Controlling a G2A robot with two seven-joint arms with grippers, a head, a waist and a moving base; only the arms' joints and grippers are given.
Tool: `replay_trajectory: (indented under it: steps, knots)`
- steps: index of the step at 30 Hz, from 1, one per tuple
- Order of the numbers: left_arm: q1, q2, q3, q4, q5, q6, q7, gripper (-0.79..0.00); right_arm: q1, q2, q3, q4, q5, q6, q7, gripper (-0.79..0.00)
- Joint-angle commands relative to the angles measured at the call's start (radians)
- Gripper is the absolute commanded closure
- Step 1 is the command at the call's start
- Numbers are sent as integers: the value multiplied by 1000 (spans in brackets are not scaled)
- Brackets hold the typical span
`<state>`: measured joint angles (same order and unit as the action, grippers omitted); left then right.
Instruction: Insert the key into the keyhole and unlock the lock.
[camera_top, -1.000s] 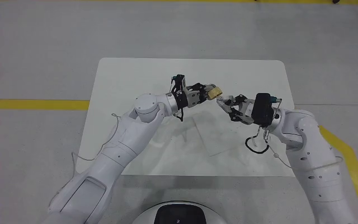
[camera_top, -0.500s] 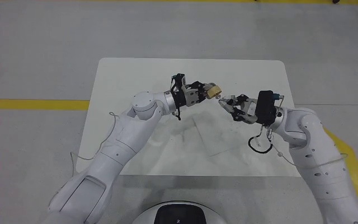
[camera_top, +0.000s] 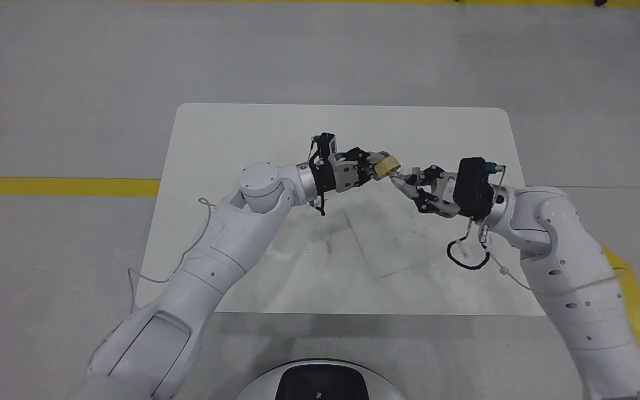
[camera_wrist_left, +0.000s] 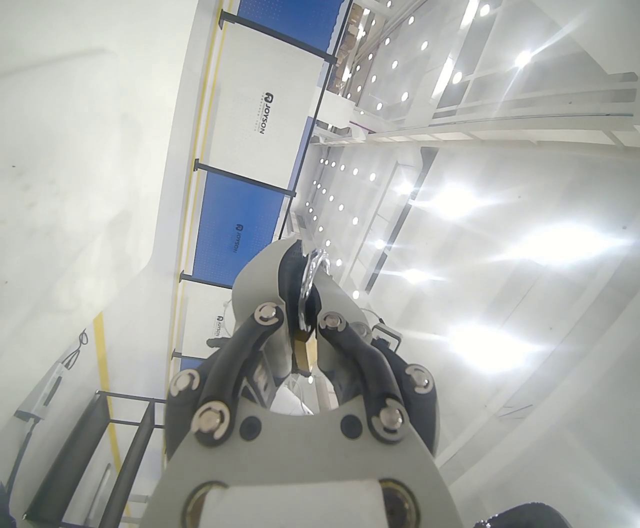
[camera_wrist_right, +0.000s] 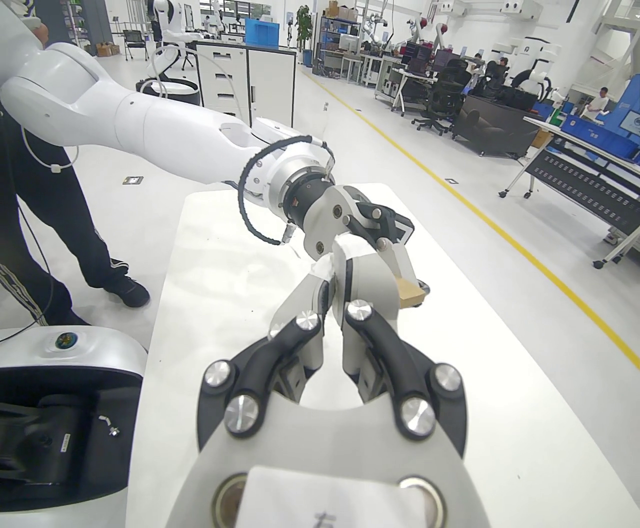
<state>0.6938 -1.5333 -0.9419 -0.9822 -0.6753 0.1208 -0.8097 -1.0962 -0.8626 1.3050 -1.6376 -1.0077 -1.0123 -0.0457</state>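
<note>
above the middle of the white table (camera_top: 250, 130), a little toward its far side, the brass lock (camera_top: 384, 164) is held off the surface, clamped between the fingers (camera_wrist_right: 403, 261) of the left gripper (camera_top: 377, 167), its bare end facing right. just to its right the right gripper (camera_top: 405, 183) points at it, fingers (camera_wrist_right: 364, 285) pinched together; what they pinch is too small to tell, and whether tip meets lock i cannot tell.

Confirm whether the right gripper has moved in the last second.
Yes. In the top view the right gripper has shifted slightly toward the far edge of the table, ending closer to the lock held by the left gripper.
</note>
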Motion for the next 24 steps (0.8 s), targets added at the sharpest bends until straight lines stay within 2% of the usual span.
replay_trajectory:
  steps: [1,2,9,11,15,17,21,23,24]
  knots:
    - [-1,-1,-3,3,-1,2,9,0,-8,5,10,-24,-3,0,-1,-576]
    - [-1,-1,-6,4,-4,5,21,0,-14,8,18,-39,-10,0,-1,-785]
    - [0,-2,-8,3,-11,15,32,0,-14,8,18,-39,-10,0,-1,-785]
    - [3,-2,-10,3,-12,13,39,0,-22,8,33,-76,-51,76,16,-785]
    - [34,2,-33,-39,-6,22,128,0,-79,8,65,-166,-203,248,25,-785]
    - [43,5,-37,-61,7,40,146,0,-111,6,60,-194,-277,318,36,-619]
    - [62,8,-49,-84,8,57,175,0,-139,2,44,-228,-381,408,53,-554]
    - [69,8,-49,-90,14,64,184,0,-149,0,38,-246,-433,449,52,-388]
    - [72,9,-48,-92,18,66,185,0,-156,0,34,-257,-466,472,54,-372]
